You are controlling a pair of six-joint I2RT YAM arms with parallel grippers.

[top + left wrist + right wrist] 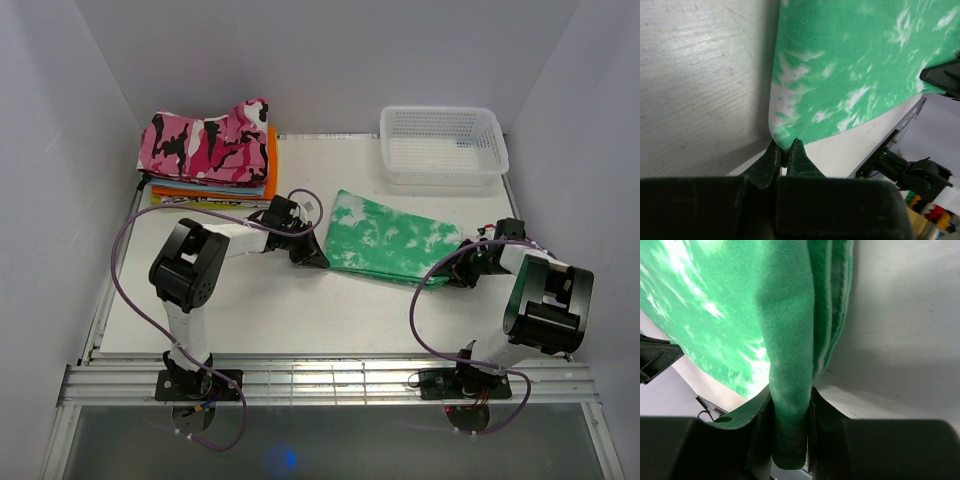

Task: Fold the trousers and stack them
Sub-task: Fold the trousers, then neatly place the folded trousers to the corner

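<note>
Mint-green with white blotches, the trousers [388,240] lie folded into a slanted oblong on the table [300,310], right of its middle, their right end nearer the near edge. My left gripper [312,255] is closed on the oblong's near left corner. In the left wrist view only a thin tip of cloth sits between the fingertips, so I judge that bite shallow. My right gripper [462,272] is clamped on the right end, with a thick roll of several layers running through the jaws.

I take this as the start of a lift with both ends pinched, either for another fold or to carry the bundle to the pile. I would raise both ends together and level, with the cloth lightly taut between them, and let the left side set the pace, since its corner could slip out.

The camouflage garment [205,140] tops the orange folded clothes [270,160] at the far left corner, and a white basket [440,112] fills the far right corner. Bare tabletop runs along the near edge and between the trousers and the pile. The purple cable [415,300] loops near the right end, so I would watch it.
</note>
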